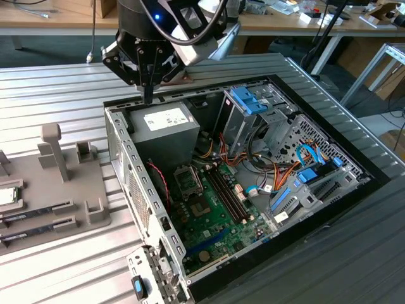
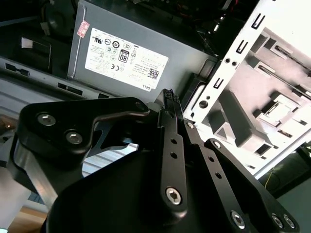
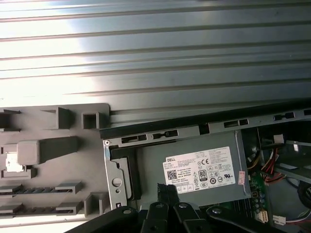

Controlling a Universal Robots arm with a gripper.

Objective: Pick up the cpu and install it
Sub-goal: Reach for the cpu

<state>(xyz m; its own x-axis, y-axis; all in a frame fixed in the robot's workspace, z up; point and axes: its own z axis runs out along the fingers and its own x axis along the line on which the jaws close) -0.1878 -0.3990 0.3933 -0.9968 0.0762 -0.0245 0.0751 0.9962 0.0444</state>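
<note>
The jaws, drawn together with nothing between them, are seen tips-down above the power supply (image 1: pixel 166 123) at one corner of the open computer case (image 1: pixel 136 190). The cpu (image 1: pixel 7 195) is seated in a grey holder tray (image 1: pixel 63 190) by the ribbed surface's (image 1: pixel 63 82) edge at the exterior view's left, beside the case and well apart from the jaws. The motherboard socket (image 1: pixel 188 182) is shown inside the case.
</note>
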